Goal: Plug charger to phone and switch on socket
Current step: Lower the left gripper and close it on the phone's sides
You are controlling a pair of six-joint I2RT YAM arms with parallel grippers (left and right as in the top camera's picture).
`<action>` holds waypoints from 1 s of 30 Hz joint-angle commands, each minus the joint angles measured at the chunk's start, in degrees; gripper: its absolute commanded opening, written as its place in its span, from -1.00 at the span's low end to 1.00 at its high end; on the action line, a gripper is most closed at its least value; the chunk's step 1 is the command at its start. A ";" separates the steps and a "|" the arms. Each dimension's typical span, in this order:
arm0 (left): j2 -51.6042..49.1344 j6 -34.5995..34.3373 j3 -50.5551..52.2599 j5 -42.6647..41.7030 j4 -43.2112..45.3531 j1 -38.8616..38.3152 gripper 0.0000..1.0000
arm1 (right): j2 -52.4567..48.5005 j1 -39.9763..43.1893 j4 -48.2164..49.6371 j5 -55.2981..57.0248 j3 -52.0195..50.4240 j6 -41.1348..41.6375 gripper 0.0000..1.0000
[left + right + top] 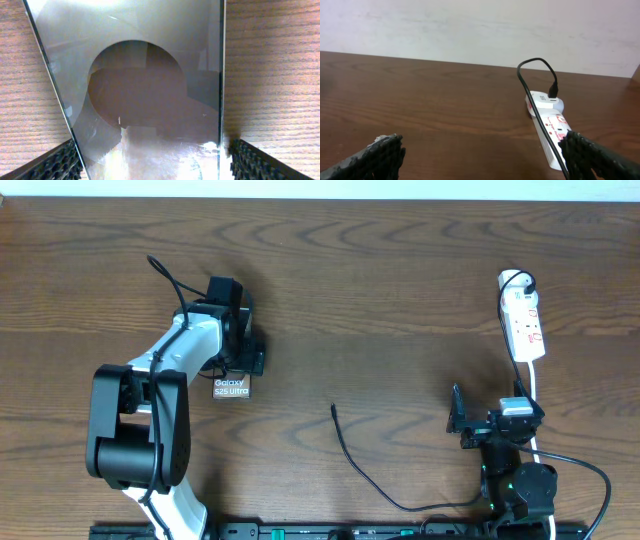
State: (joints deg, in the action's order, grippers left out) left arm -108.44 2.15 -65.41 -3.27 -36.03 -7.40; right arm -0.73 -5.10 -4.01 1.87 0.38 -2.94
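The phone (231,388) lies flat on the table at the left, its "Galaxy S25 Ultra" text showing below my left gripper (243,352). In the left wrist view the phone's glossy screen (150,90) fills the space between the two finger pads; the left pad meets its edge and a narrow gap shows at the right pad. The charger cable (355,465) lies loose mid-table, its plug tip (333,408) apart from the phone. The white socket (523,320) lies at the far right, also in the right wrist view (547,125). My right gripper (490,165) is open and empty, short of the socket.
A black cable (522,80) loops into a white adapter (547,101) at the socket's far end. The socket's white cord (533,395) runs down past the right arm (520,480). A pale wall stands beyond the table's far edge.
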 commanded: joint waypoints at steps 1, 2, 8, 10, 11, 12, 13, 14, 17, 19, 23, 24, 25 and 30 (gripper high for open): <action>-2.47 0.13 0.74 0.28 -0.74 0.09 0.78 | -0.04 -0.20 -0.22 -0.31 -0.07 0.55 0.98; -2.47 0.13 0.74 0.28 -0.74 0.09 0.77 | -0.04 -0.20 -0.22 -0.31 -0.07 0.55 0.99; -2.47 0.13 0.74 0.28 -0.76 0.09 0.76 | -0.04 -0.20 -0.22 -0.31 -0.07 0.55 0.98; -2.47 0.13 0.74 0.28 -0.76 0.09 0.76 | -0.04 -0.20 -0.22 -0.31 -0.07 0.55 0.99; -2.47 0.13 0.74 0.28 -0.74 0.09 0.75 | -0.04 -0.20 -0.22 -0.31 -0.07 0.55 0.98; -2.47 0.13 0.74 0.28 -0.76 0.09 0.74 | -0.04 -0.20 -0.22 -0.31 -0.07 0.52 0.99; -2.47 0.13 0.74 0.28 -0.76 0.09 0.71 | -0.04 -0.20 -0.22 -0.31 -0.07 0.55 0.98; -2.47 0.13 0.74 0.28 -0.76 0.09 0.68 | -0.04 -0.20 -0.22 -0.31 -0.07 0.52 0.99; -2.47 0.13 0.74 0.28 -0.74 0.09 0.68 | -0.04 -0.20 -0.22 -0.31 -0.07 0.55 0.99; -2.47 0.13 0.74 0.28 -0.74 0.09 0.68 | -0.04 -0.20 -0.22 -0.31 -0.07 0.55 0.98; -2.47 0.13 0.76 0.28 -0.74 0.09 0.68 | -0.04 -0.20 -0.22 -0.31 -0.07 0.55 0.99; -2.47 0.13 0.81 0.28 -0.74 0.09 0.67 | -0.04 -0.20 -0.22 -0.31 -0.07 0.55 0.99; -2.47 0.13 0.81 0.31 -0.74 0.09 0.68 | -0.04 -0.20 -0.22 -0.31 -0.07 0.55 0.98; -2.47 0.13 0.81 0.28 -0.74 0.09 0.67 | -0.04 -0.20 -0.22 -0.31 -0.07 0.55 0.99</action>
State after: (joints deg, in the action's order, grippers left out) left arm -108.44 2.15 -65.41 -3.27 -36.14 -7.40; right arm -0.73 -5.10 -4.01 1.85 0.38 -2.94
